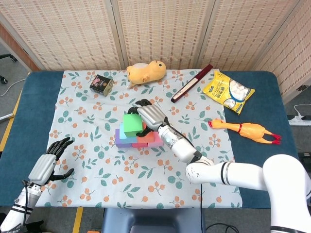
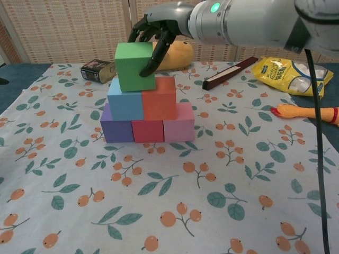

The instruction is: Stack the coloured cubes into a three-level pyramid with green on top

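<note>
Green foam cube [image 2: 135, 66] on top of pyramid, seated across light-blue cube [image 2: 125, 98] and orange-red cube [image 2: 159, 98]; base row purple cube [image 2: 116, 130], red cube [image 2: 148, 130], pink cube [image 2: 179, 122]. Right hand [image 2: 159, 24] over green cube, dark thumb at its front face, other fingers [image 2: 153, 55] behind its top edge. Left hand [image 1: 47, 164] spread, holding nothing, near cloth's left edge.

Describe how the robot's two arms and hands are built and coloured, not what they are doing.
Both hands, left hand and right hand, have silver-grey metal backs and black fingers. The right arm is glossy white with black joint bands and a silver forearm; the chest view shows a green light and a black cable.
</note>
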Controlling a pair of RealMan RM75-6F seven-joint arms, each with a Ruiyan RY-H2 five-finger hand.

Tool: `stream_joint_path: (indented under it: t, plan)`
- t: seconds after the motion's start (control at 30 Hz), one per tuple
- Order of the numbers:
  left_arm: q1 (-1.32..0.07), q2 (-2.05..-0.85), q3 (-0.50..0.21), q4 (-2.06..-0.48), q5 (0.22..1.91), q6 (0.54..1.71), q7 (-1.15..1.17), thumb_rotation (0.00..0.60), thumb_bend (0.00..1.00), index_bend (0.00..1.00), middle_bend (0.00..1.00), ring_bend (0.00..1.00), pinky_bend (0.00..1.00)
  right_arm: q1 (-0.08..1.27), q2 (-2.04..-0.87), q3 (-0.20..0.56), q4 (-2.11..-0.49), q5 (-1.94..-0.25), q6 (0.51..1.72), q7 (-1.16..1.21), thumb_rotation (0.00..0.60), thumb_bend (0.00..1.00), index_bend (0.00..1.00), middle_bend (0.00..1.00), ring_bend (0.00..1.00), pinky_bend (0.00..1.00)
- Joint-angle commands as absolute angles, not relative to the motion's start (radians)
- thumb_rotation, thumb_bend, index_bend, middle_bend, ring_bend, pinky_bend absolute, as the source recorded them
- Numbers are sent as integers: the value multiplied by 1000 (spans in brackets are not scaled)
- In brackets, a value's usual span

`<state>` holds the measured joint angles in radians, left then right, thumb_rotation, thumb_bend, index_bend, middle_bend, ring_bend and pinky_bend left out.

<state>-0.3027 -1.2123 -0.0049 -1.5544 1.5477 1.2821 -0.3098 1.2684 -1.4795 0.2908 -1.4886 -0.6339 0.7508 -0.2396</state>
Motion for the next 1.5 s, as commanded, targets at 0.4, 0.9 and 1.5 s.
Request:
stream_joint_path:
  t: [0.4, 0.9, 1.5]
  plan:
    - [-305, -1213, -1, -1554, 1559, 1288, -310, 600, 300, 79, 0, 0, 48, 1275, -1459, 282, -1575, -519, 843, -350, 600, 76, 285, 327, 88, 0]
    - [-303, -1218, 3, -1540, 1560, 1291, -322, 600, 304, 79, 0, 0, 48, 1298, -1471, 288, -1579, -446, 850, -399, 600, 75, 274, 327, 88, 0]
    - [-302, -1228, 7, -1524, 1563, 1292, -332, 600, 303, 79, 0, 0, 48, 1308, -1492, 283, -1561, -428, 853, -432, 600, 75, 201, 326, 88, 0]
